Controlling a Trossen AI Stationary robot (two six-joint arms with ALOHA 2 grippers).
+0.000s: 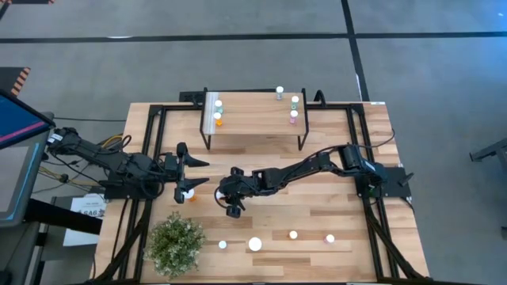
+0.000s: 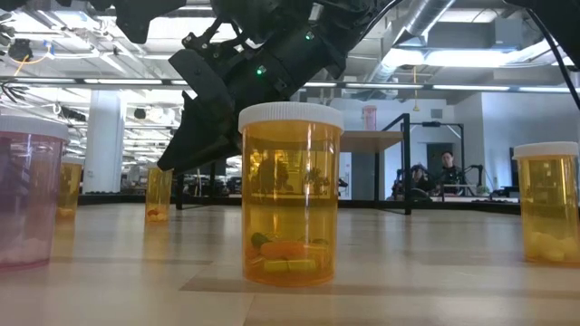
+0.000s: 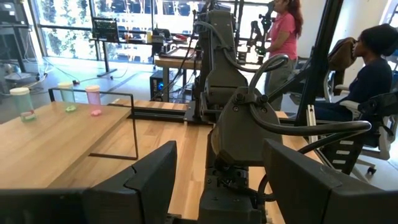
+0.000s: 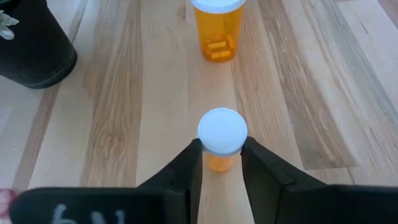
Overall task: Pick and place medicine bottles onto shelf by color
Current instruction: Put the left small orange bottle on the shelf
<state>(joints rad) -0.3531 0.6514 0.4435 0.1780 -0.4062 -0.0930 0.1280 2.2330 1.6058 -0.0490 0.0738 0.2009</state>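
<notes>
High view. Right gripper [image 1: 234, 199] low over the middle of the counter [image 1: 348, 198], reaching in from the right, with its catch hidden under the wrist. Left gripper [image 1: 196, 172] just beside it, waiting, with another orange bottle [image 1: 188, 192] close by one finger. Shelf [image 1: 253, 131] at the far edge, loaded with two bottles at the left end, three at the right and bare in between. Four more bottles in a row near the front edge, next to the plant [image 1: 176, 244], probably still to be sorted.

Low view. Large orange bottle [image 2: 290, 195] upright in the foreground, pills at its bottom. Pink bottle [image 2: 27, 195] at one side, a further orange one [image 2: 546, 204] at the other. Dark arm hanging behind them.

Left wrist view. Own fingers [image 3: 149, 180] spread wide with nothing between them, leaving the reach to the other arm. Beyond, the shelf with three bottles on it, and two people in the room.

Right wrist view. Fingers [image 4: 189, 168] pressed to both sides of the small orange bottle [image 4: 222, 134], just under its white cap, pinching it upright on the counter, presumably so as to lift it without tipping. Not yet raised, as far as can be judged. Second orange bottle [image 4: 216, 28] standing well ahead.
</notes>
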